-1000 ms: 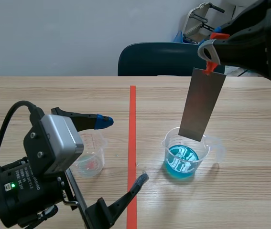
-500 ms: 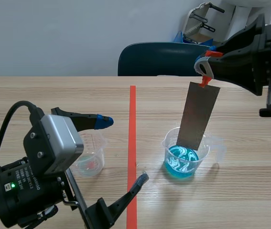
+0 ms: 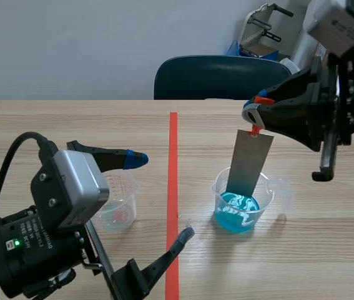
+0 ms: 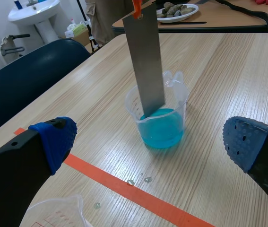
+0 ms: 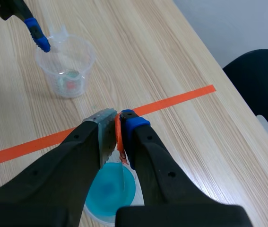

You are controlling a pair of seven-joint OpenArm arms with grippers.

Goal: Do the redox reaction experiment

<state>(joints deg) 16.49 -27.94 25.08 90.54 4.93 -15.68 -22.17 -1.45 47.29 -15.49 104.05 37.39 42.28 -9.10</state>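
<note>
Metal strip [image 3: 248, 164] and blue solution are the pair that matter; both sit right of the tape line [image 3: 173, 162].

Furthest left, the left gripper [image 3: 162, 196] hangs low over the table [image 3: 70, 125] with its fingers spread wide and nothing between them. Just beside it stands a small clear beaker [image 3: 117, 209] with only a reddish trace in its bottom. A few droplets [image 4: 138, 180] lie on the table near the tape.

Across the tape stands the beaker of blue liquid [image 3: 242, 203], upright, handle turned away from the tape. The metal strip hangs into it with its long axis nearly vertical, leaning a little, and its lower end is inside the rim; in the left wrist view that end appears to meet the liquid's surface.

Above it, the right gripper [image 5: 118, 124] has its fingers closed on the orange-red tab [image 3: 255, 129] at the strip's top edge, so they grip the metal strip from directly above the beaker.

The strip lies straight below the right fingers, so I judge that dipping it is a plain descent along its own length; the left arm is well apart.
</note>
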